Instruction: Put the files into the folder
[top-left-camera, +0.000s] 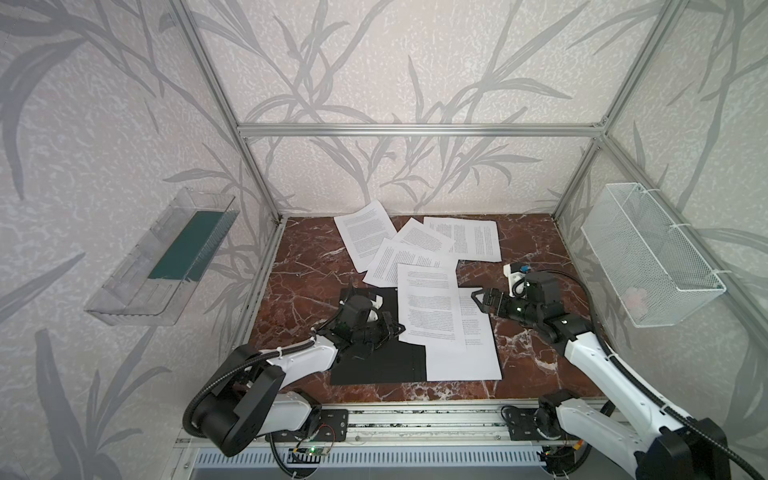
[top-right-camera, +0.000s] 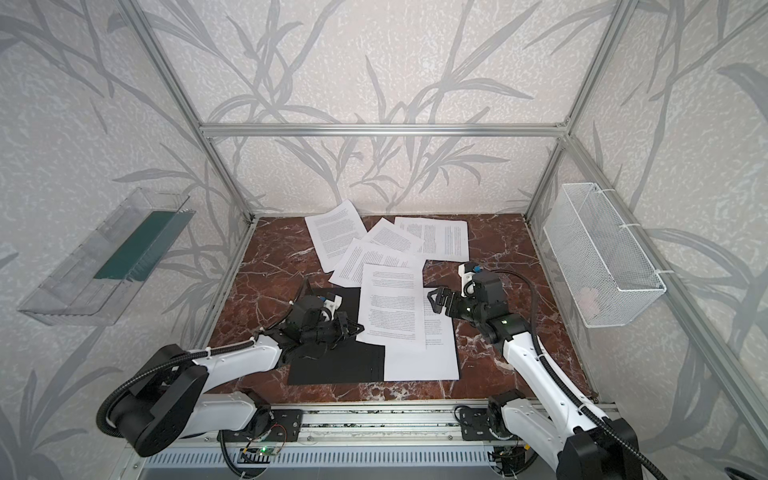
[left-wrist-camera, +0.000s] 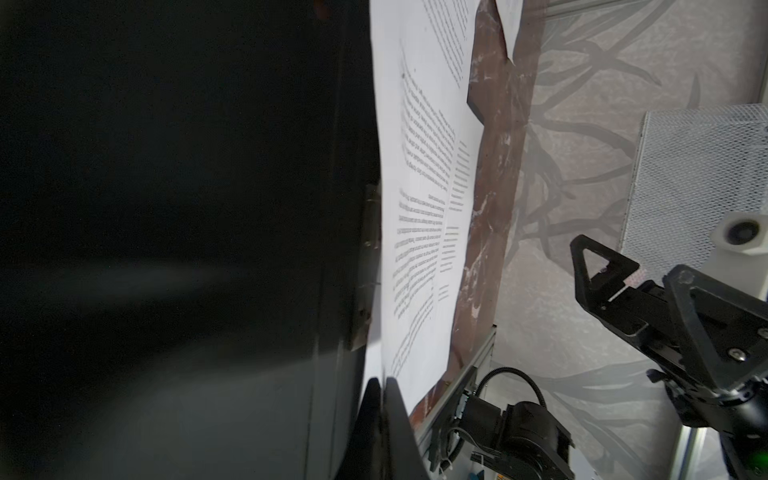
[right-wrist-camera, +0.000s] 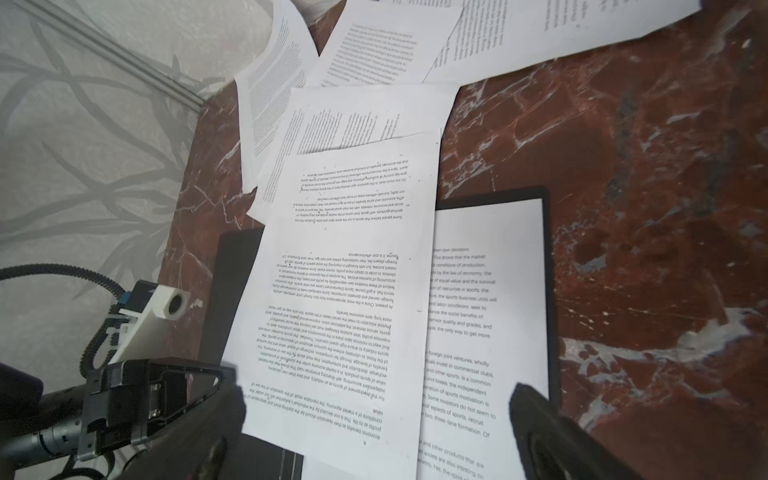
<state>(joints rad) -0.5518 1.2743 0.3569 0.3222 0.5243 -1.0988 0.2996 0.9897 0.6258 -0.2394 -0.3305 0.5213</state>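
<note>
Both top views high, looking down at table, wrist cameras close, sharing the files

The sheets are matt white paper, the folder matt black inside with a dull metal clip, the tabletop glossy veined stone-look, the tray clear plastic, the basket white wire mesh.

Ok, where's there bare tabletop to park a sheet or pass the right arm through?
Bare marble: the left strip between the side frame and the loose sheets; the back right corner beyond the right gripper; a thin band between the folder and front rail. Crowded: the centre, where sheets overlap the folder.
</note>
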